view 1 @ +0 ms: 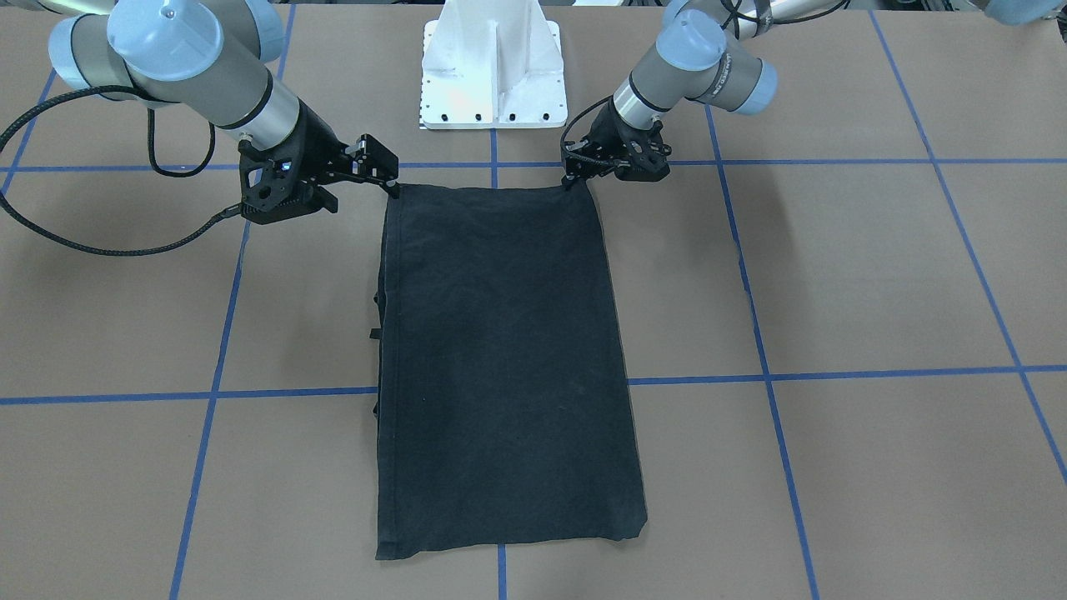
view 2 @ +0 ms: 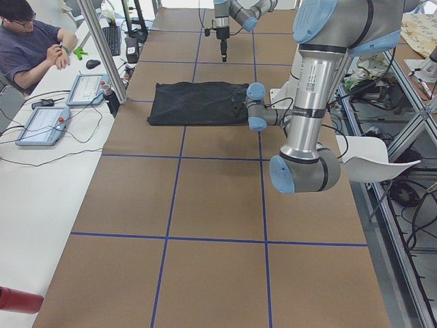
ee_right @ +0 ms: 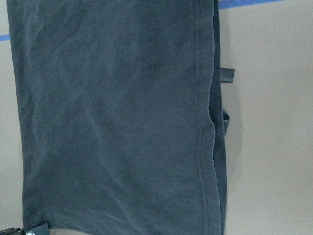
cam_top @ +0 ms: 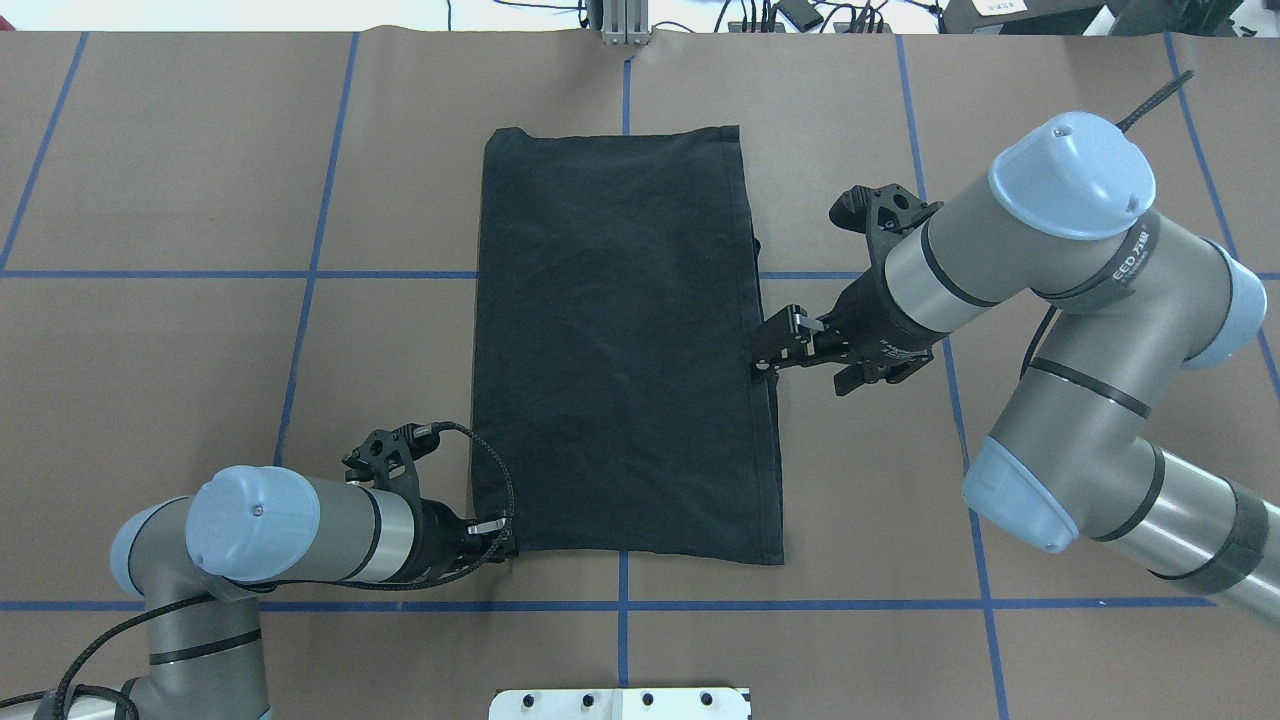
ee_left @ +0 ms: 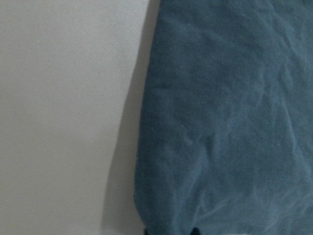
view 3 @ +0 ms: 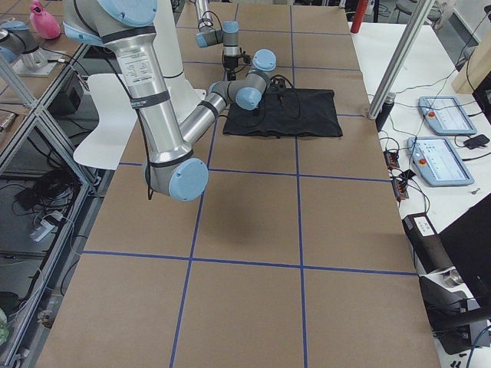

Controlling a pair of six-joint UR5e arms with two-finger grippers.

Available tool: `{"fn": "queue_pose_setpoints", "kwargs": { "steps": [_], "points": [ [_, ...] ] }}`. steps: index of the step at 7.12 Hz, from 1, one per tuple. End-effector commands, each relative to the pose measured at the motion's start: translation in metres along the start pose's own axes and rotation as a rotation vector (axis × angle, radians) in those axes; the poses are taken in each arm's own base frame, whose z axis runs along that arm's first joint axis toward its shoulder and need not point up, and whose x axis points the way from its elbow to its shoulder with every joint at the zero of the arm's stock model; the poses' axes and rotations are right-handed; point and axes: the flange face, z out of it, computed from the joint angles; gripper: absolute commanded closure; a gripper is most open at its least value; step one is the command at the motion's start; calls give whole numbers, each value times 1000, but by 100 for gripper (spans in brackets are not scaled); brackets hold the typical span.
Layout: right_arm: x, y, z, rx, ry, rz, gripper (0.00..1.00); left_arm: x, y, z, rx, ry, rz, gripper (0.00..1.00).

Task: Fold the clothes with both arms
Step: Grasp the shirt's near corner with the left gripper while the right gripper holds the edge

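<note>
Fabric of the black T-shirt (view 1: pixel 500 367) is being shown spread flat as a long, narrow rectangle at the middle of the brown table (view 1: pixel 875 275), plain side up, with one short end turned toward the white base plate (view 1: pixel 493 75). Blue tape lines (view 1: pixel 283 392) are being covered where the shirt lies across them. A small dark tab (ee_right: pixel 226 74) is being shown sticking out from the stitched long edge on the right arm's side.

The left gripper (view 1: pixel 572 178) is being held low at the shirt's base-side corner, touching it, and its wrist view is being partly filled with cloth at close range. Its fingers are being kept narrow. Whether cloth is being pinched between them cannot be told.

The right gripper (view 1: pixel 390 185) is being held at the other base-side corner in the front-facing view. In the overhead view it is being shown beside the middle of the long edge, and a broad stretch of the shirt is being taken in by its wrist camera, so it is being carried above the cloth. Its fingers are being kept wide open, and no cloth is being gripped.

A seated person (view 2: pixel 31 41) is being shown at the side bench in the exterior left view.
</note>
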Motion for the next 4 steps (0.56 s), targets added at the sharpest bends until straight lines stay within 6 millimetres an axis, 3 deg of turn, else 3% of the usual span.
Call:
{"fn": "queue_pose_setpoints", "kwargs": {
  "steps": [1,3,4],
  "points": [
    [3,0,2,-3,7,14,0,6,-4,-9,5,12,-2,100],
    [-5,12,10,2,5,140,0,16,0,-22,3,21,0,100],
    [-8,21,23,15,21,177,0,19,1,-23,1,26,1,100]
  ]
}}
